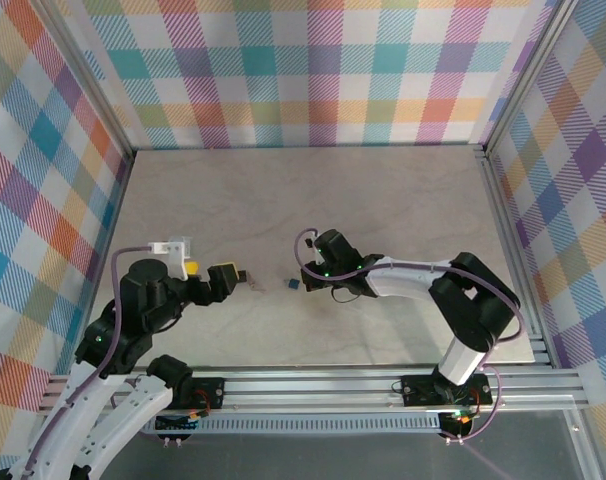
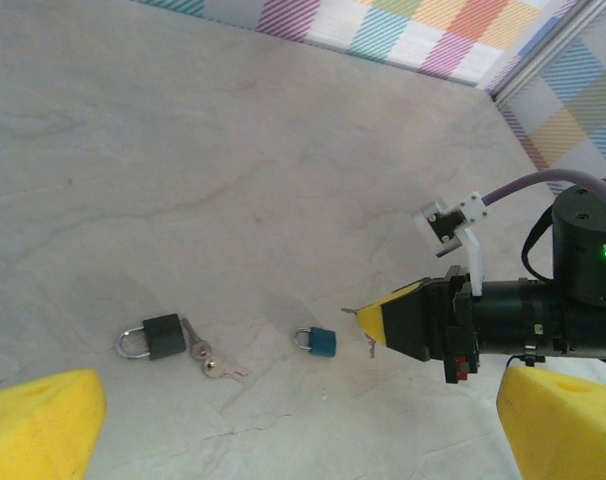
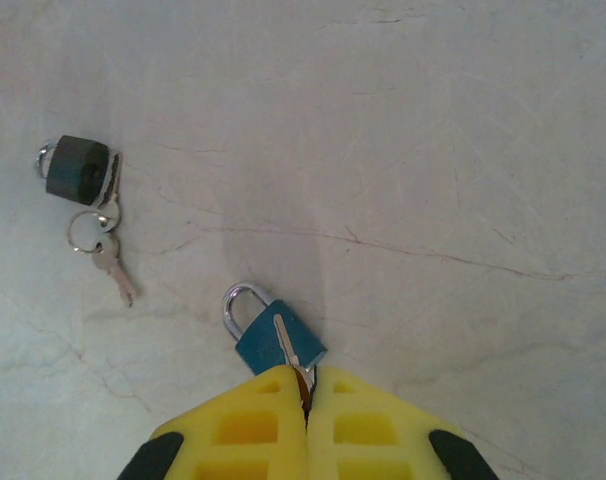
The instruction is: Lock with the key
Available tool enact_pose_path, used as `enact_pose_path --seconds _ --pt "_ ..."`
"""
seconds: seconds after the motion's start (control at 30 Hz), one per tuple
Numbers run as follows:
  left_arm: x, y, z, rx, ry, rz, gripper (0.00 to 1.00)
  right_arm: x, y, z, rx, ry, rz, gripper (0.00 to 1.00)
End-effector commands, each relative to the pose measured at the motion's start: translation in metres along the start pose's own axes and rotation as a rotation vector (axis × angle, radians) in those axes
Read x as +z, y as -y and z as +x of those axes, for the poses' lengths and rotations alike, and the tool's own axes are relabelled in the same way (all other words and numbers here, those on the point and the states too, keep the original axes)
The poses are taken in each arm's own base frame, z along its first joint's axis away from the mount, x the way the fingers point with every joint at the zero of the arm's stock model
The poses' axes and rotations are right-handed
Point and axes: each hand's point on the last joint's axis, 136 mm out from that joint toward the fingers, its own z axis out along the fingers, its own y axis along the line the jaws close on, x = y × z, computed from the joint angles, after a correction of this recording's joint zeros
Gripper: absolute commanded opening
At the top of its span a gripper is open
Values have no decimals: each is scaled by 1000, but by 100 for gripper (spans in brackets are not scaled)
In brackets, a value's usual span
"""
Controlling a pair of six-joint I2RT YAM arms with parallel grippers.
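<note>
Left wrist view has the left claw (image 2: 301, 430) spread wide over the desk (image 2: 233, 150), with nothing between its yellow fingers (image 2: 38, 420). Ahead of it, from the left, a black padlock (image 2: 163, 335) lies flat with a ring of keys (image 2: 208, 362) touching its side. Near that lies a blue padlock (image 2: 316, 342), and the right claw (image 2: 375, 320) is just beside it. In the right wrist view the right claw is pressed together on a silver key (image 3: 286, 342), whose blade lies over the blue padlock's body. I cannot tell whether it sits in the keyhole.
</note>
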Motion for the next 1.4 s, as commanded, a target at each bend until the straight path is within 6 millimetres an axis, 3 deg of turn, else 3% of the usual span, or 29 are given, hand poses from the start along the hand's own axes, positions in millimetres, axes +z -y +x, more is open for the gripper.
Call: enact_pose_path --seconds 0.0,0.53,0.77,1.03,1.27,1.37 --pt "5 -12 1 2 -5 -61 100 7 -1 -5 5 -12 10 0" --pt "11 -12 7 16 -39 -66 100 27 12 4 -19 -57 61 2" --pt "12 -12 7 18 -42 -66 100 26 13 6 -19 -60 65 10" --pt "13 -11 9 22 -56 -60 100 19 11 4 -24 -55 62 38" --pt "12 -11 9 25 -55 -58 100 -12 6 -12 -55 0 84 60" --pt "12 -10 8 25 -54 -55 100 -34 10 -17 -59 31 127 88"
